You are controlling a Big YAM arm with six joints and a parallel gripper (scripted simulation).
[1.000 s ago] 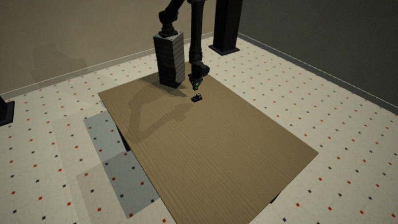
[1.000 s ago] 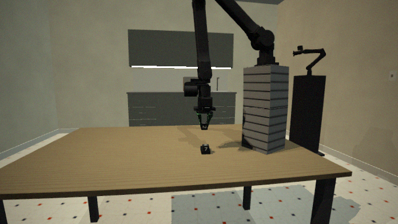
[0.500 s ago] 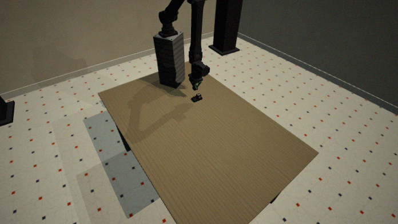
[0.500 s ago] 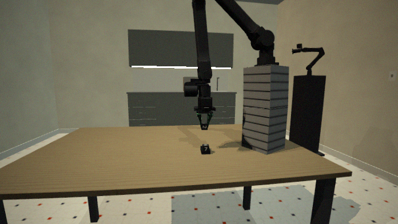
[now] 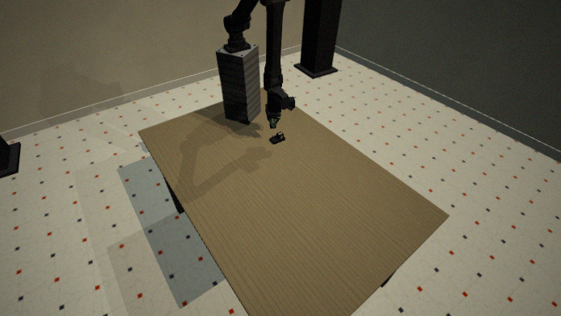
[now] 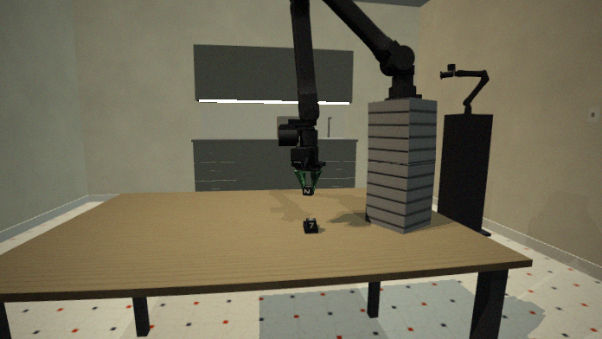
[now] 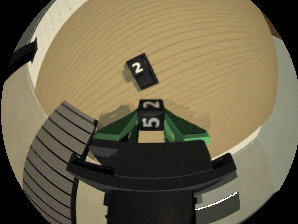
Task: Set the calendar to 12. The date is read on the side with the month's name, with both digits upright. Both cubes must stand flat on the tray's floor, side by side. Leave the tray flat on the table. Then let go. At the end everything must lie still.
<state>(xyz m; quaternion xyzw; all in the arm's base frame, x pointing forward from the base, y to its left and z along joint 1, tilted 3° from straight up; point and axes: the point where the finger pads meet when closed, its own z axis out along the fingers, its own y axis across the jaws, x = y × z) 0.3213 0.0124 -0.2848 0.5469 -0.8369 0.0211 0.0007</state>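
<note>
Apparently green fingers [image 5: 277,120] [image 6: 299,177], black cubes [image 6: 310,225] [image 7: 136,68].

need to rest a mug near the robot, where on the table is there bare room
Wide bare wood lies on the tray's side away from the striped pedestal; it's crowded under the gripper.

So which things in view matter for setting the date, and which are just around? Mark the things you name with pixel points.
For the job:
- cube in the gripper [image 6: 308,190] [image 7: 151,113]
- cube in the tray [image 6: 311,224] [image 7: 137,67]
- tray [image 5: 275,141] [image 7: 146,80]
- gripper [image 5: 273,122] [image 6: 308,187] [image 7: 151,120]

Just around:
- second arm [image 6: 473,73]
- kitchen cabinets [image 6: 272,73]
- faucet [image 6: 329,126]
</note>
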